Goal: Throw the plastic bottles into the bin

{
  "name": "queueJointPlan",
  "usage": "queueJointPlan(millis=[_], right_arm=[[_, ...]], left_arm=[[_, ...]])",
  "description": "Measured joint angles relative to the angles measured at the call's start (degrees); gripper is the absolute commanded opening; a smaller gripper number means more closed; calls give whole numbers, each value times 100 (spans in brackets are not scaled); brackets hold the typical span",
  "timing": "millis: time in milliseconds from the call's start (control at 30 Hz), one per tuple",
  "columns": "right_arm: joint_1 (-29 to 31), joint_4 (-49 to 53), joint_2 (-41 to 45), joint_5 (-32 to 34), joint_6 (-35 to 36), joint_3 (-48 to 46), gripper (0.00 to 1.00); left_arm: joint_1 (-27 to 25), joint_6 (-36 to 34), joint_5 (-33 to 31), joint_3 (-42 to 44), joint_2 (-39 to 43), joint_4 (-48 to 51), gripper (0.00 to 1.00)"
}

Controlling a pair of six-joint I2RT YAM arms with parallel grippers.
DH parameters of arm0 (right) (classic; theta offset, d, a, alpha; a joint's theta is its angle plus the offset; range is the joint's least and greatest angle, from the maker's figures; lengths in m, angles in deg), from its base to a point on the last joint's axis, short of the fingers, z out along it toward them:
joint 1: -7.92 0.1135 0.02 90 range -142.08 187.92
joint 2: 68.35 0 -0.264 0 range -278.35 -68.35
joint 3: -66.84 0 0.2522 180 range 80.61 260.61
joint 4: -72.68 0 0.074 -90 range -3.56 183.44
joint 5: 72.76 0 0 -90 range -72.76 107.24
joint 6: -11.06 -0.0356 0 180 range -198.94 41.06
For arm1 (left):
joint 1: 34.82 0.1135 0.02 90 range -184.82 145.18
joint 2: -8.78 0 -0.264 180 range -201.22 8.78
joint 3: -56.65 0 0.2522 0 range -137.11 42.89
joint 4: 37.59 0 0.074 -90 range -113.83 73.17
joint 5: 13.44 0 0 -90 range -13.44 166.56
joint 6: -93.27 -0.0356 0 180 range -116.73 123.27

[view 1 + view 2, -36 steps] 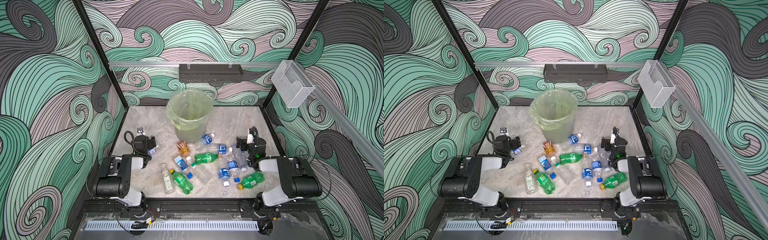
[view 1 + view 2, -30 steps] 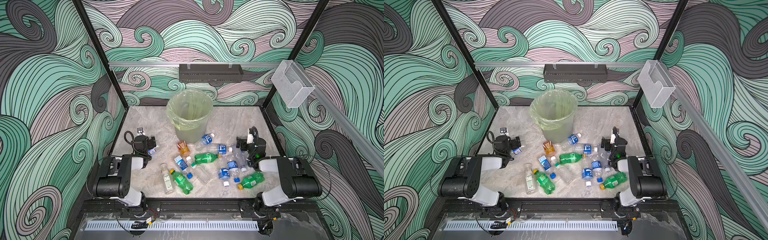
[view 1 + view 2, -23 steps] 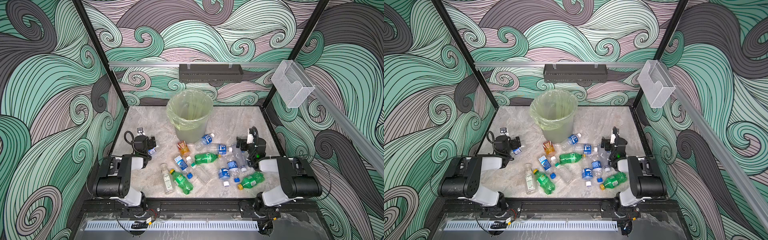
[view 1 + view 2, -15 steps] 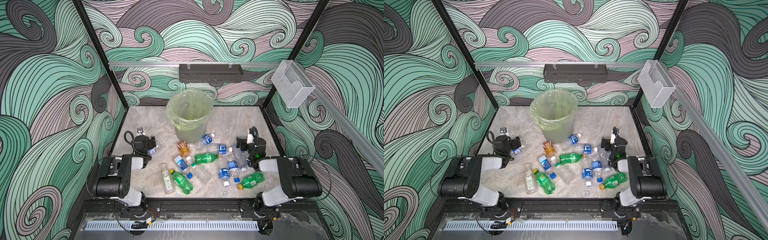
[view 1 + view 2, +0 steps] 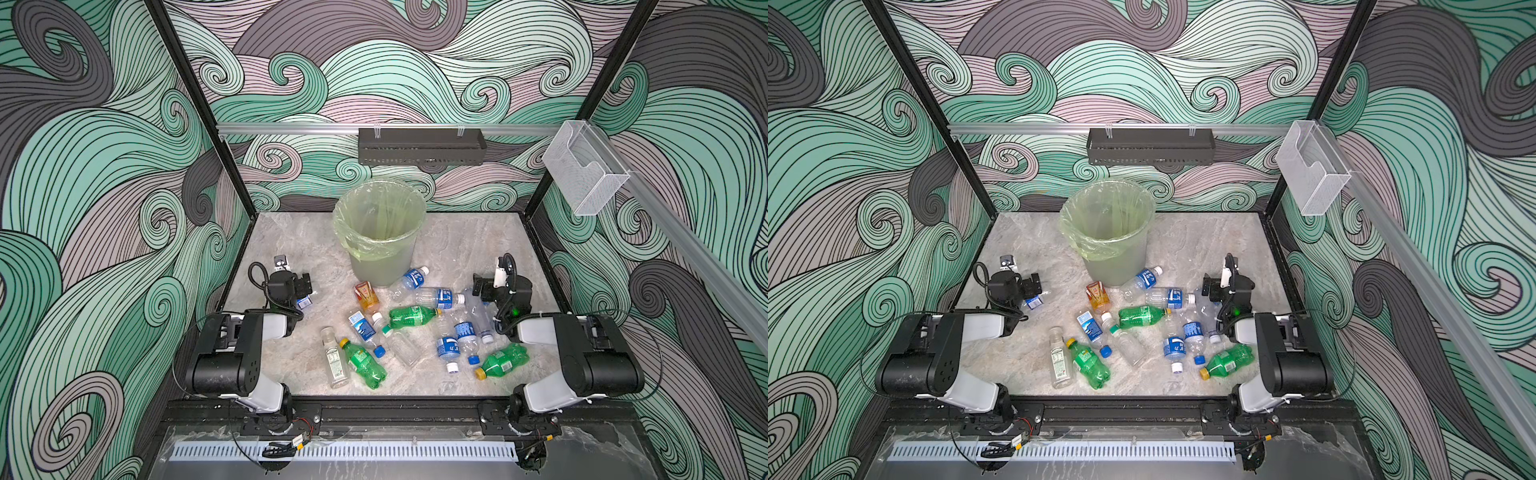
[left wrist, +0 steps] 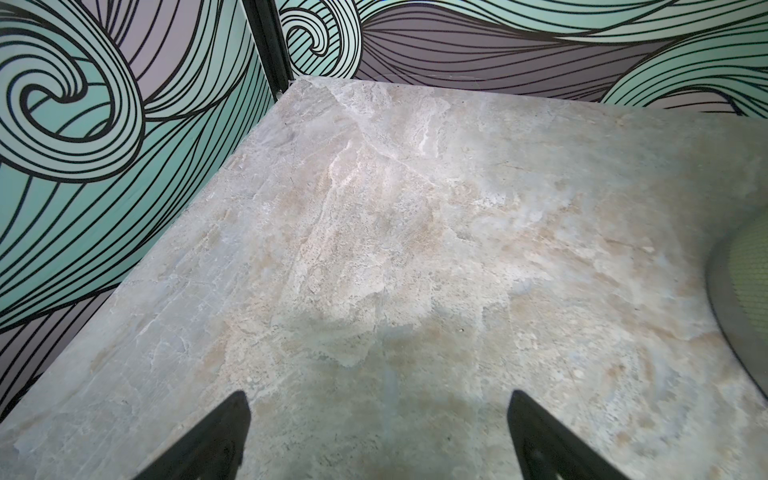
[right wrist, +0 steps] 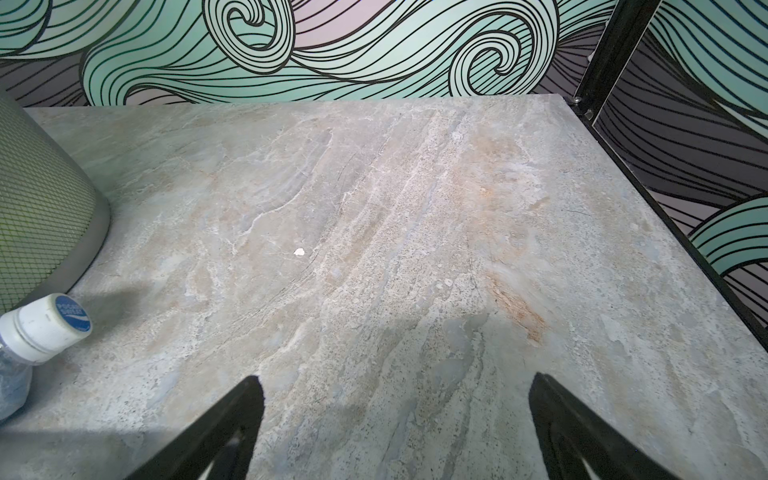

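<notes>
Nothing moved. Left fingers (image 6: pixel 216 444), right fingers (image 7: pixel 232 415) spread, empty; plastic bottles (image 5: pixel 411 318) lie between arms, before bin (image 5: pixel 380 266).

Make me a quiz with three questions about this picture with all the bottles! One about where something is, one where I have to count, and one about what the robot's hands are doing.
1. Where is the orange bottle?
A) lying on the table near the foot of the bin
B) inside the bin
C) held up in the air

2. How many green bottles are there?
A) one
B) three
C) six

3. What are the left gripper and the right gripper doing?
A) both squeezing bottles
B) both open, holding nothing
C) one open, one shut

Answers:
1 A, it lies on the table by the bin's base.
2 B, three green ones lie among the other bottles.
3 B, each wrist view shows the jaws spread wide with only bare table between them.
</notes>
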Motion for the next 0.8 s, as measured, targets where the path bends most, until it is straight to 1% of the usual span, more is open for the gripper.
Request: queueJointPlan(millis=[233,333,467,567,733,800], right_arm=[[0,0,0,15,-2,0,100],[2,4,24,151,-24,0,100],[4,229,372,291,-48,0,100],[13,883,951,450,-118,83,100],[42,2575,2120,715,-343,649,100],[50,3357,2756,789,-461,800,100]], left_arm=[[0,0,0,0,0,0,99],[0,-11,20,-9,2,52,99],[0,-2,-7,-13,140,273,99],[-2,9,-55,-39,597,704,99],[-120,-11,-219,-382,1429,1532,99],[-162,57,-348,-682,1703,2098,99]])
